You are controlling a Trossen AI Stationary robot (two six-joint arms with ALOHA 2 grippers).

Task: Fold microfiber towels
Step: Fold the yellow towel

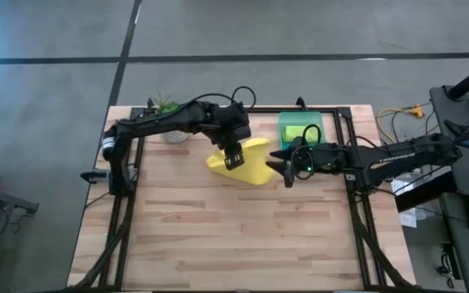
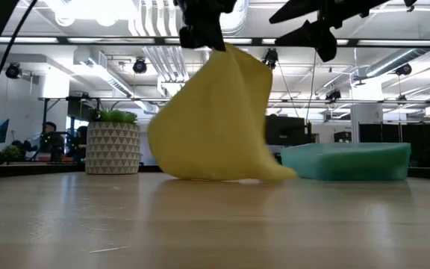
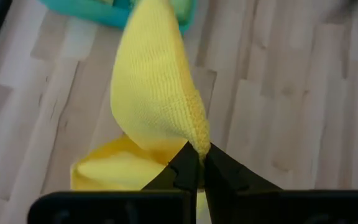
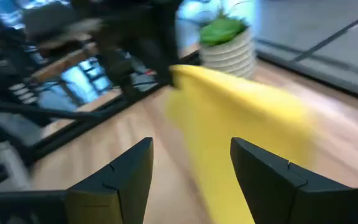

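Observation:
A bright yellow towel [image 1: 247, 163] hangs from my left gripper [image 1: 234, 159] above the table's far middle; its lower part rests on the wood [image 2: 215, 173]. My left gripper is shut on it. My right gripper [image 1: 282, 169] is open and empty, just right of the towel, fingers pointing toward it; in its wrist view the towel [image 4: 247, 124] shows ahead of the fingers. A translucent green bin [image 1: 300, 129] holding a lime green towel [image 1: 297, 133] stands at the far right. The teal towel is out of view. My left gripper pinches a hemmed edge or corner of the yellow towel [image 3: 199, 140] between its two fingertips, coming from above and pointing down. The cloth hangs below the fingers in loose folds, its lower part [image 2: 222, 175] lying on the table.
A potted plant in a white patterned pot [image 1: 168, 122] stands at the far left, also in the low view [image 2: 113, 146]. The green bin [image 2: 347, 162] sits right of the towel. Bare wooden table [image 1: 234, 236] lies toward the near edge.

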